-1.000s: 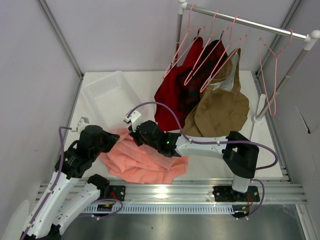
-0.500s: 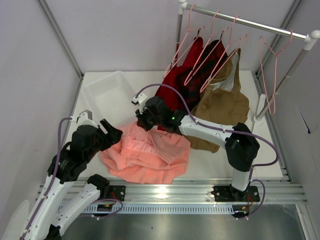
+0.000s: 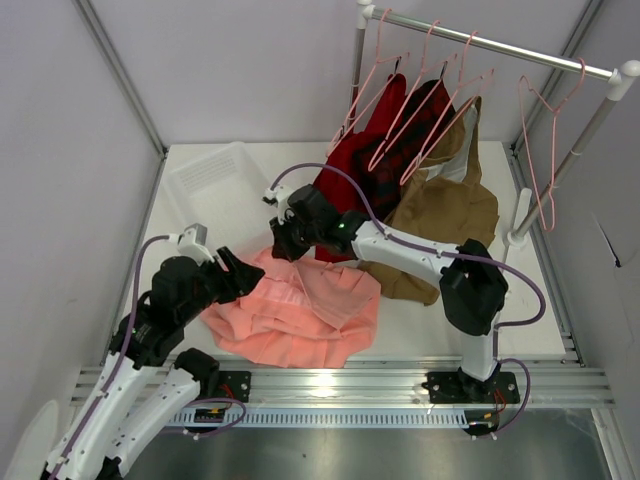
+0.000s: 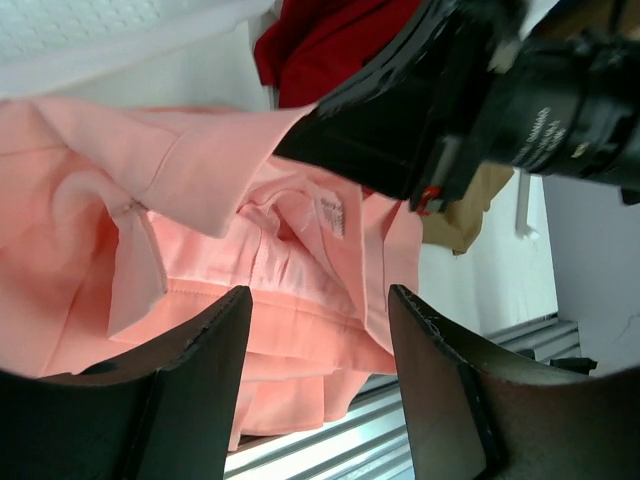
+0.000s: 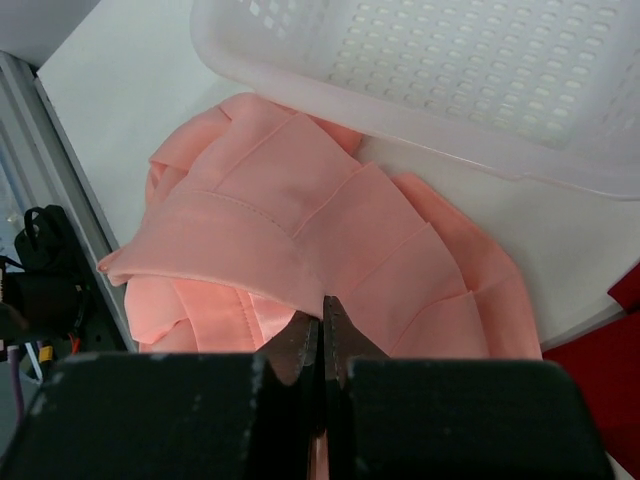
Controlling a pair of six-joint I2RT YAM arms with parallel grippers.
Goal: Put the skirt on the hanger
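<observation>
The salmon-pink skirt (image 3: 300,312) lies crumpled on the table near the front edge. My right gripper (image 3: 282,246) is shut on a fold of its waistband edge (image 5: 300,270) and holds that edge raised at the skirt's far side. Over the skirt's left part my left gripper (image 3: 240,280) stands open; in the left wrist view its gripper (image 4: 320,380) has only cloth (image 4: 200,260) below, nothing between the fingers. An empty pale-pink hanger (image 3: 543,150) hangs at the right end of the rail, far from both grippers.
A white perforated basket (image 3: 215,185) sits just behind the skirt, also close in the right wrist view (image 5: 450,80). A dark red garment (image 3: 345,185) and a tan-brown one (image 3: 445,220) hang on other pink hangers from the silver rail (image 3: 490,45). Its post base (image 3: 520,225) stands at right.
My left gripper has opened, let go of the skirt and shifted right. The right gripper has pulled the skirt's edge slightly toward the back.
</observation>
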